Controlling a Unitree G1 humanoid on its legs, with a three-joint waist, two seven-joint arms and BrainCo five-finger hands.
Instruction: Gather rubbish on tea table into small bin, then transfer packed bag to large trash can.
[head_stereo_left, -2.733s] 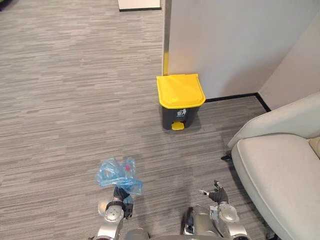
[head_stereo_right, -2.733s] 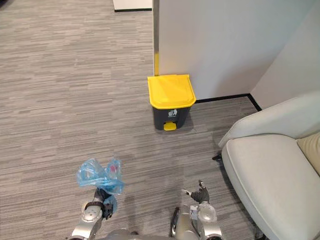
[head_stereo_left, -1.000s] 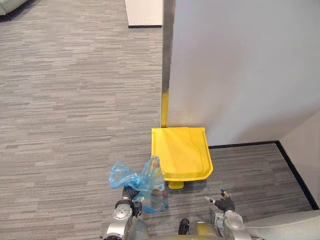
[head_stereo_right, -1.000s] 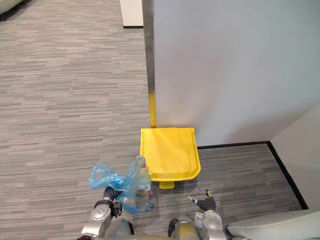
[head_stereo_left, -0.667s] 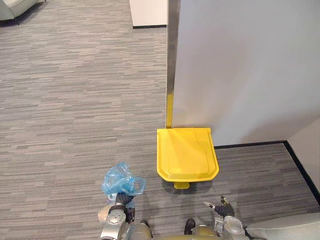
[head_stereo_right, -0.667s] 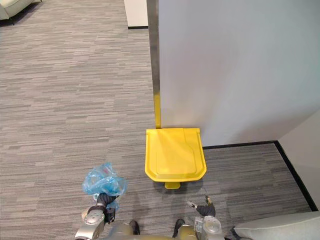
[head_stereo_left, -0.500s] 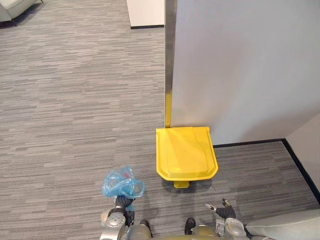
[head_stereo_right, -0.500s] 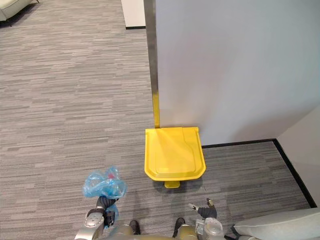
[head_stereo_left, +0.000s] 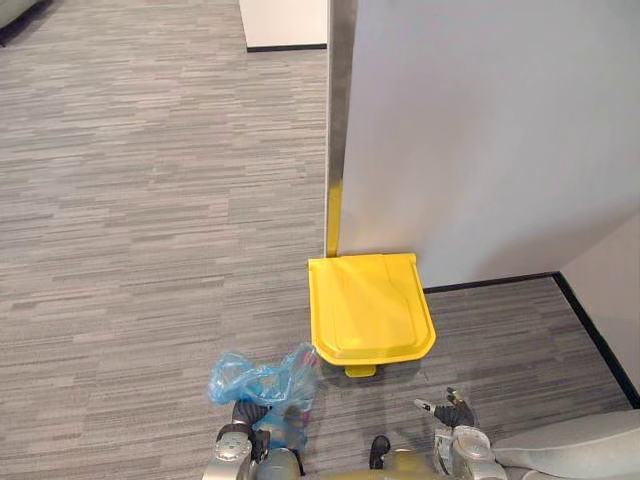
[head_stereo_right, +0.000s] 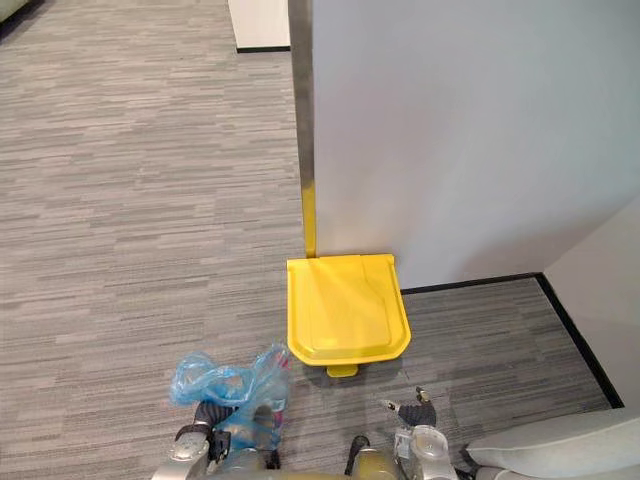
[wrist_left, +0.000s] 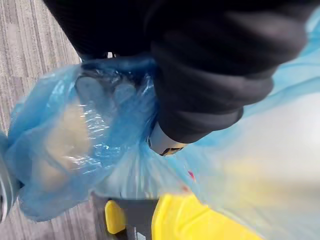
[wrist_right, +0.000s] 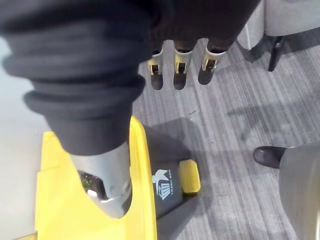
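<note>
Where one bin stands, the left robot hand grips one bag.

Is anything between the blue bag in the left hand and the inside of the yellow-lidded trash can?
Yes: the yellow lid lies shut over the trash can. Nothing else visible stands between the blue bag and it.

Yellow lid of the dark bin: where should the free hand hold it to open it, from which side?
Probably the yellow lid's front lip, above the yellow pedal, reached from the robot's side by the open right hand: the lid lies shut, its back edge toward the grey wall.
</note>
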